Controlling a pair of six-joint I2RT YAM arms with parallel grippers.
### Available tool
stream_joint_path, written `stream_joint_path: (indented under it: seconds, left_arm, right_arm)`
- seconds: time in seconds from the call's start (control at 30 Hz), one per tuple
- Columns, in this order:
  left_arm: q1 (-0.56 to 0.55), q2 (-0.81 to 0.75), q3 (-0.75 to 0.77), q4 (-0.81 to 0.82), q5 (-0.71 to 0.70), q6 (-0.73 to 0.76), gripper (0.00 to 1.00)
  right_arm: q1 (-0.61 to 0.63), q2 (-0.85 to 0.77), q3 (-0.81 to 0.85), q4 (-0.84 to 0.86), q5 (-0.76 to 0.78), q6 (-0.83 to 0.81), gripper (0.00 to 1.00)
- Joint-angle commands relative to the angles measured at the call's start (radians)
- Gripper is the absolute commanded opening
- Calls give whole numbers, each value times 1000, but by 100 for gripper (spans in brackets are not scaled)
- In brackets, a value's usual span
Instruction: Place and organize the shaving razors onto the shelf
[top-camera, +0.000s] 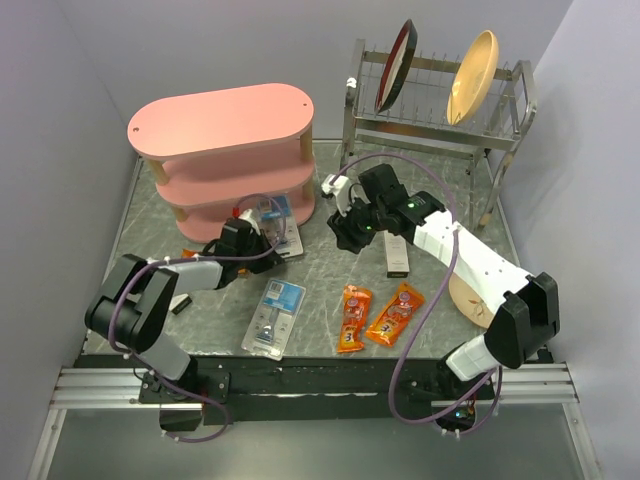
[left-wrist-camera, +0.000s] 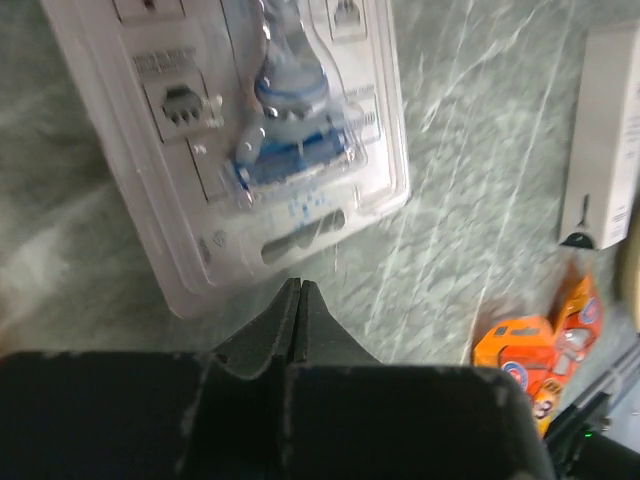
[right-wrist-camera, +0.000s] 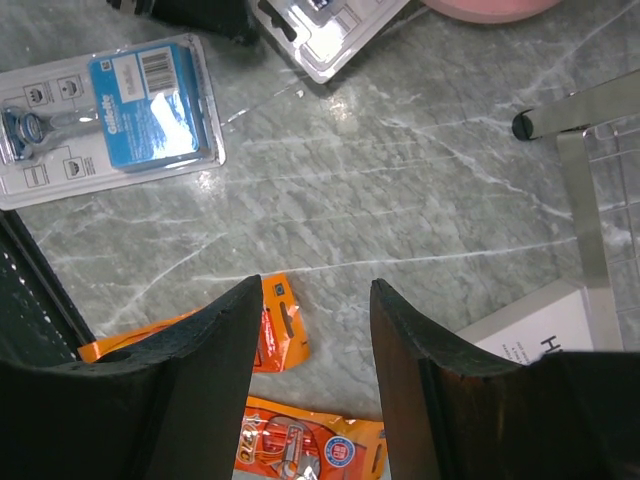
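Observation:
The pink shelf (top-camera: 225, 120) stands at the back left. One shaving razor pack (top-camera: 281, 226) lies partly on the shelf's bottom tier. It fills the left wrist view (left-wrist-camera: 250, 130) and shows at the top of the right wrist view (right-wrist-camera: 330, 30). My left gripper (top-camera: 250, 241) (left-wrist-camera: 298, 286) is shut and empty, its tips at that pack's near edge. A second razor pack (top-camera: 273, 317) (right-wrist-camera: 110, 100) lies flat near the table's front. My right gripper (top-camera: 350, 232) (right-wrist-camera: 312, 295) is open and empty above the table's middle.
Two orange razor packs (top-camera: 352, 317) (top-camera: 393, 313) lie at the front centre. A white-and-black box (top-camera: 397, 255) lies under the right arm. A metal dish rack (top-camera: 440, 120) with two plates stands at the back right. A beige plate (top-camera: 470, 295) lies at the right.

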Motion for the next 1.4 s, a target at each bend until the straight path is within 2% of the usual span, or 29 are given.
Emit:
stream_joint_path:
  seconds: [0.0,0.2,0.5,0.73,1.03,1.17,1.37]
  left_arm:
    - [-62,-25,25,-28,-53,48,1]
    - [-125,6,59,-115,-275,11,1]
    - [-130,105,166,-146,-463,32,1]
    - [-130,144,229,-149,-514,43,1]
    - [-130,181,286,-121,-503,60,1]
    - [-139,181,275,-112,-555,69,1]
    - [-189,172,211,55,-659,172,1]
  right_arm:
    - [-1,-69,-18,35,2,-5,55]
    - [-2,-73,-32,44,3,-1,55]
    - [-6,-65,-38,48,8,-1,55]
    - [-12,-48,-32,61,5,1,55]
    - [-16,-45,-38,71,0,2,55]
    - [-16,-42,-41,77,-1,4,55]
    - [-16,-37,-38,77,5,1,55]
